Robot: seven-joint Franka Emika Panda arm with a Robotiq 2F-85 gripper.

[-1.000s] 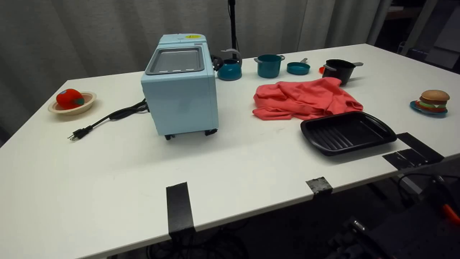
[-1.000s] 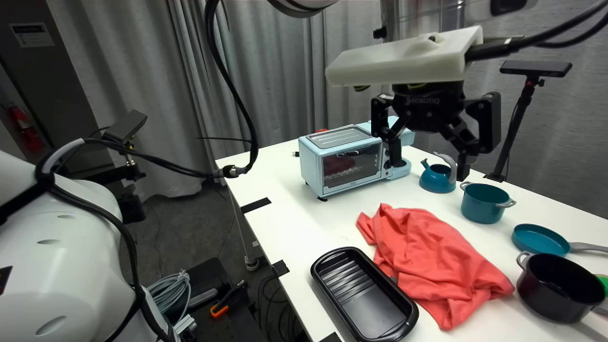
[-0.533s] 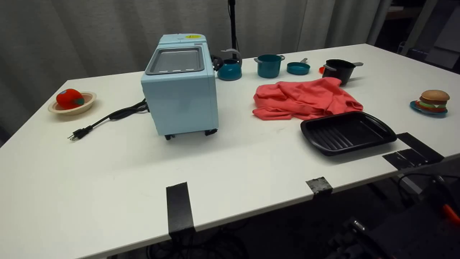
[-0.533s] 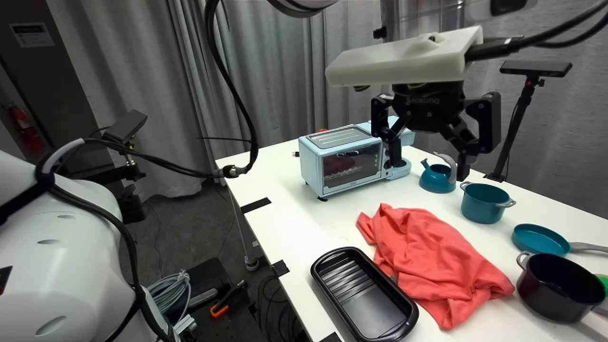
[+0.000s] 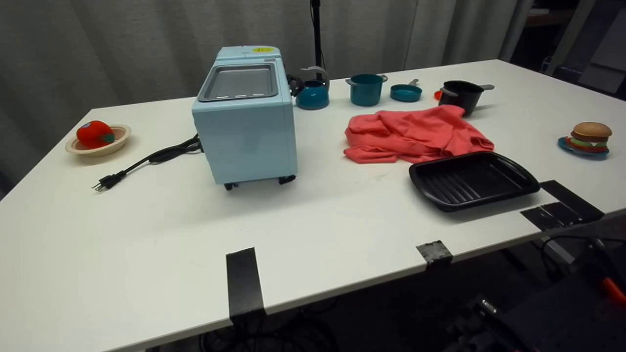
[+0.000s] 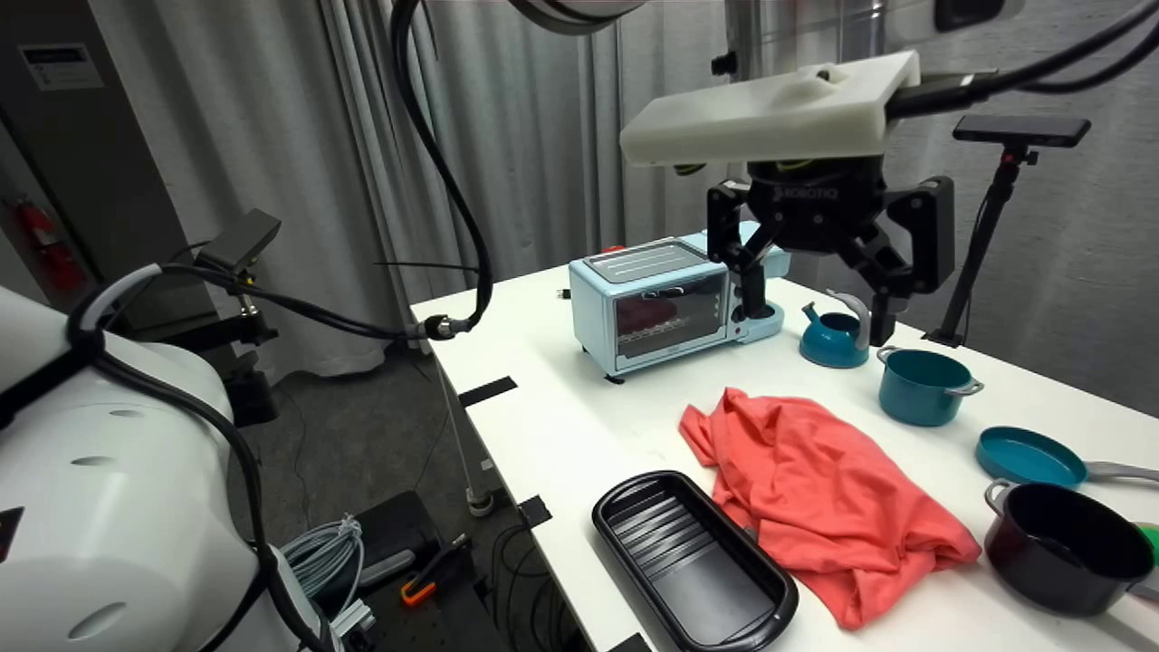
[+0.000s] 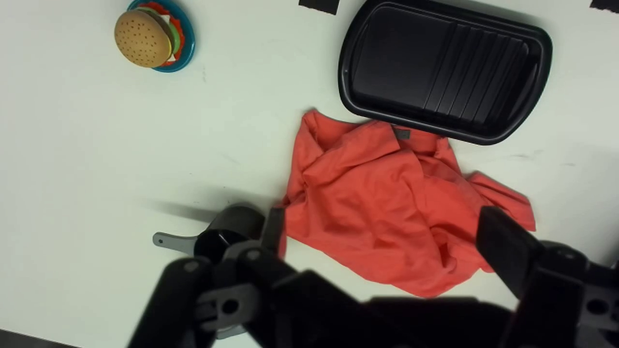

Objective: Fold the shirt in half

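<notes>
The shirt is a crumpled coral-red cloth lying on the table in both exterior views (image 5: pixel 415 134) (image 6: pixel 824 498). The wrist view shows the shirt (image 7: pixel 372 203) with its collar and a small grey label beside a black tray. Its hem lies toward the gripper side of that view, and one sleeve sticks out to the right. My gripper (image 6: pixel 819 317) is open and empty, held high above the table. In the wrist view its fingers (image 7: pixel 386 226) are wide apart, with the shirt below and between them, not touched. The gripper is out of view in an exterior view.
The black tray (image 6: pixel 697 561) touches or nearly touches the shirt's collar edge. A black pot (image 6: pixel 1059 543), teal pan (image 6: pixel 1028 455), teal pot (image 6: pixel 924 385) and kettle (image 6: pixel 831 337) stand nearby. A light blue toaster oven (image 5: pixel 247 132), toy burger (image 5: pixel 589 137) and bowl with tomato (image 5: pixel 100 139) are farther off.
</notes>
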